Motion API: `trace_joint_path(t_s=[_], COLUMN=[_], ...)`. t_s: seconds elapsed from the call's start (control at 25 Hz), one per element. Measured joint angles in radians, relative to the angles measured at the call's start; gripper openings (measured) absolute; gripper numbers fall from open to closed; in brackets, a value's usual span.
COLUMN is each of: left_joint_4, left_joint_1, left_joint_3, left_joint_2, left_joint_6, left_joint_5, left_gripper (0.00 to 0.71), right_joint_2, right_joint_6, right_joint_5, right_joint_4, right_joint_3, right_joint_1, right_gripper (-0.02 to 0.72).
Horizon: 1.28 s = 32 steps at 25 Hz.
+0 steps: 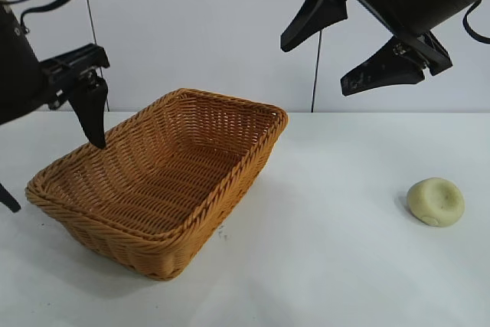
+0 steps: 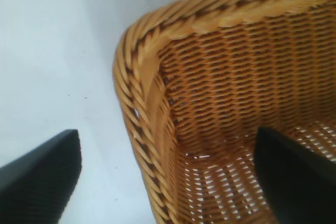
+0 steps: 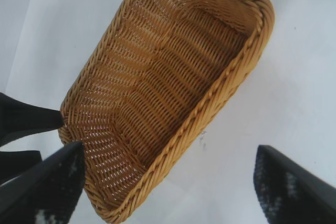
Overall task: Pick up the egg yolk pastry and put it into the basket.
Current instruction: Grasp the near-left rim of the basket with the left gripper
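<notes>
Exterior view: left gripper (image 1: 53, 174) straddles basket (image 1: 230, 189) rim; egg yolk pastry (image 1: 436, 201) well apart.

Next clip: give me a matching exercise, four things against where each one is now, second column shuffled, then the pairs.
Things:
1. pastry
2. basket
3. left gripper
4. right gripper

Places:
A. raised, open, above the table
B. on the table, right of the basket
C. open, astride the basket's corner rim
D. on the table, left of centre, nothing inside

Pairs: 1-B, 2-D, 3-C, 4-A

left gripper (image 1: 53, 166) second finger cut off; basket (image 2: 147, 129) wholly in frame in exterior view
</notes>
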Motion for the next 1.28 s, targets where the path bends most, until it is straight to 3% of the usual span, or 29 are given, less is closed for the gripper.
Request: trace_joint_path(t_s=[0.16, 0.52, 0.64, 0.92, 1.0, 1.28], left_joint_4=[-0.007, -0.008, -0.010, -0.011, -0.015, -0.022], left_joint_1=[0.000, 0.000, 0.000, 0.000, 0.002, 0.021], left_joint_3=[0.000, 0.018, 0.032, 0.047, 0.047, 0.018], left_joint_2=[0.037, 0.039, 0.045, 0.045, 0.045, 0.019], left_joint_6=[0.000, 0.000, 0.000, -0.004, -0.019, 0.021], left_joint_5=[-0.036, -0.088, -0.089, -0.082, -0.098, -0.081], left_gripper=[0.641, 0.564, 0.488, 0.168, 0.108, 0.090], right_joint_2=[0.000, 0.000, 0.000, 0.000, 0.000, 0.000], right_joint_6=[0.000, 0.000, 0.000, 0.000, 0.000, 0.000], right_joint_5=[0.000, 0.001, 0.004, 0.008, 0.008, 0.008], right_joint_4=[0.000, 0.000, 0.000, 0.000, 0.000, 0.000], right_joint_3=[0.000, 0.000, 0.000, 0.000, 0.000, 0.000], right_joint_1=[0.000, 0.000, 0.000, 0.000, 0.000, 0.000], right_gripper=[0.627, 0.627, 0.627, 0.627, 0.627, 0.627])
